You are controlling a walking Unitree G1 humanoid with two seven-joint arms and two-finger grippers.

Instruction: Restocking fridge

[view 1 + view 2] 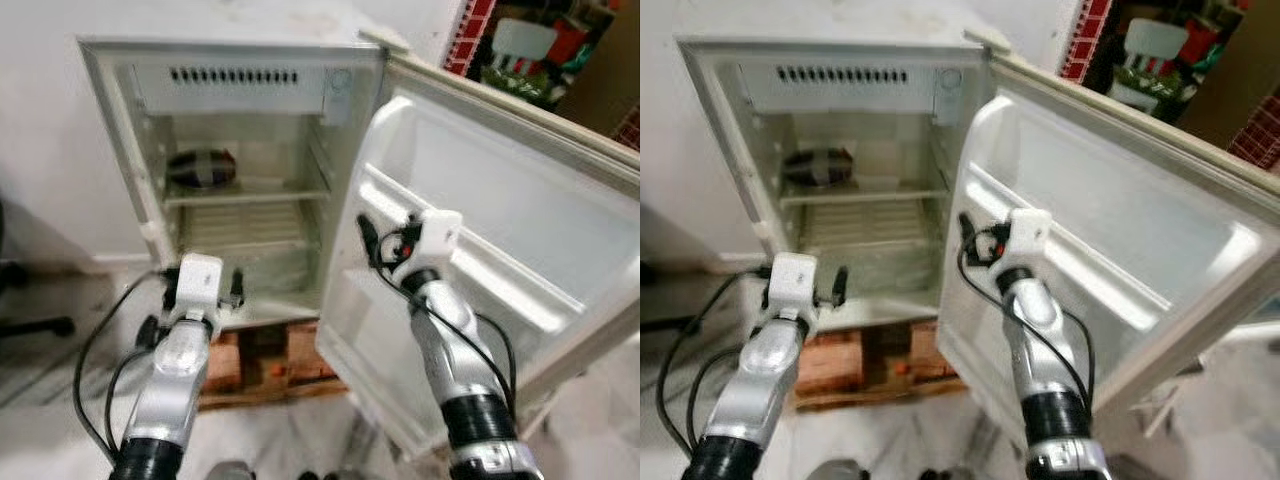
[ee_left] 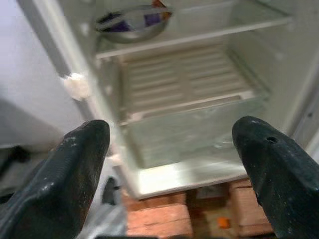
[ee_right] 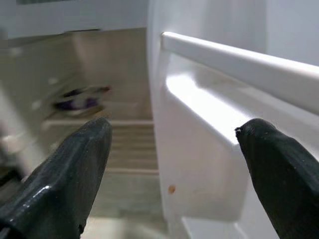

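white wall stands behind a small white fridge that sits on a wooden pallet on a pale floor. its door is swung wide open to the right. on the top shelf, at the far left, lies a dark shiny packet. the lower shelves look bare, and a clear drawer sits at the bottom.

left hand is held up near the bottom left of the fridge, in front of the drawer. its two black fingers are spread wide and hold nothing.

right hand is up by the inner side of the door, near a door shelf. its fingers are spread wide too and hold nothing.
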